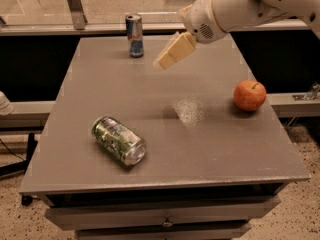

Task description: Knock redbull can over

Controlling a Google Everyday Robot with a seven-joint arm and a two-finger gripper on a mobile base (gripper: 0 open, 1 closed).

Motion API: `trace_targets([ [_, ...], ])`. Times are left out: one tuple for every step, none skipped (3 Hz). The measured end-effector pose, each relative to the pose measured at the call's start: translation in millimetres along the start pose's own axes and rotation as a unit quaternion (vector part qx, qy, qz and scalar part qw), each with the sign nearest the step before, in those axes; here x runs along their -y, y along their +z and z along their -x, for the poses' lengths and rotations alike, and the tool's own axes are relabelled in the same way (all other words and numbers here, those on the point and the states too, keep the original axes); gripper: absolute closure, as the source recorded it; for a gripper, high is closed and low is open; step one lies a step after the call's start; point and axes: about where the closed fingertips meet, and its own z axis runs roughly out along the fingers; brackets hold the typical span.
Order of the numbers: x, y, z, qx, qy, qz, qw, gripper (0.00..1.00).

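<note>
The redbull can [134, 35], slim, blue and silver with a red mark, stands upright near the far left edge of the grey table [165, 169]. My gripper [161, 63] hangs above the far middle of the table, on the end of the white arm that comes in from the upper right. Its cream fingers point down and left toward the can. The gripper is to the right of the can, a short gap away, and does not touch it.
A fatter green-patterned can [118, 140] lies on its side at the front left of the table. A red apple [249, 95] sits near the right edge. A rail and glass panel run behind the table's far edge.
</note>
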Motion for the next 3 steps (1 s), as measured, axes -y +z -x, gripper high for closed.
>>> trace_targets([
  [11.4,23.3,-6.0,0.034,0.017,-0.01,0.9992,0.0],
  [48.9,59.5,-7.5,0.081,0.04,-0.043,0.9949,0.0],
  [80.1,86.2,-4.5,0.106,0.047,-0.064,0.9912,0.0],
])
